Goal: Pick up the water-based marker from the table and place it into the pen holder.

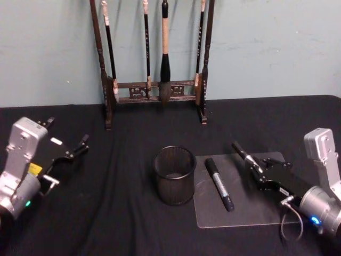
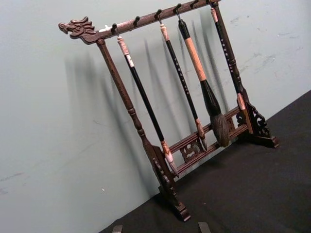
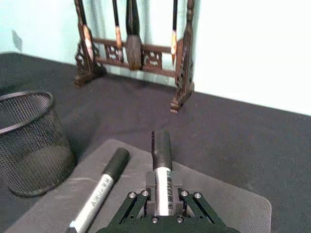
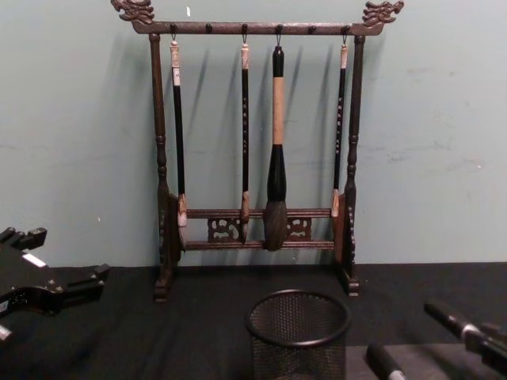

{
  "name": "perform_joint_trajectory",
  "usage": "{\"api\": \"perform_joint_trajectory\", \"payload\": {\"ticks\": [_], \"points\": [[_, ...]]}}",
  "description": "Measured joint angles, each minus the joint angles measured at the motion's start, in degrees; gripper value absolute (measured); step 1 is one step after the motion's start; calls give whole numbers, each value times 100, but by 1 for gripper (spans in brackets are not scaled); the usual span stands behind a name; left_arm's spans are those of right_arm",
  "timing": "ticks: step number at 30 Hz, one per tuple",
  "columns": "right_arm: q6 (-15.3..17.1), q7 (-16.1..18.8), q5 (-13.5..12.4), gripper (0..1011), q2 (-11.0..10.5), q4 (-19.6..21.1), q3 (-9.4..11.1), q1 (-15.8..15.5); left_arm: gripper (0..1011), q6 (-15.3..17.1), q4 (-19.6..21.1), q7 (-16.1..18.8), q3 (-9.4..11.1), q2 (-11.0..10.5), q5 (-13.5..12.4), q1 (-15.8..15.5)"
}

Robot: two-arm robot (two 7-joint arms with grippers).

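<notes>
Pinching the water-based marker by its grey barrel, the right hand sits low over the right part of a clear mat. Its fingers are pressed against both sides of the barrel. The black cap projects ahead of the fingertips toward the brush rack. Whether the marker rests on the mat or is raised off it cannot be told.

Second marker: lies flat on the same mat, just to the left of the right hand, apart from the held marker. Black cap at the far end, grey labelled barrel toward the robot.

Pen holder: black wire-mesh cup, upright on the bench. It stands farther left of the right hand, beyond the second marker and just off the mat's left edge.

Left hand: fingers spread, well to the left of the pen holder and well apart from the right hand, over bare black cloth.

Brush rack: dark carved wood, upright at the back of the bench against a pale green wall, ahead of both hands. Four brushes hang from its top bar; the third from the left is the thickest.
</notes>
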State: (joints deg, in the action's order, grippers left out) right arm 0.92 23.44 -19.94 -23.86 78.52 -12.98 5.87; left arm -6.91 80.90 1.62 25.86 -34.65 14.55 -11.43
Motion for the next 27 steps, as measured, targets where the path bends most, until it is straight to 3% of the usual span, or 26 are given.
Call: {"api": "perform_joint_trajectory", "payload": {"ticks": [15,27], "points": [[-611,441,-464,194,-112,168,57,-139,1009,0,0,0,0,0,0,0],[-1123,654,-554,194,-214,300,0,-192,1009,0,0,0,0,0,0,0]]}}
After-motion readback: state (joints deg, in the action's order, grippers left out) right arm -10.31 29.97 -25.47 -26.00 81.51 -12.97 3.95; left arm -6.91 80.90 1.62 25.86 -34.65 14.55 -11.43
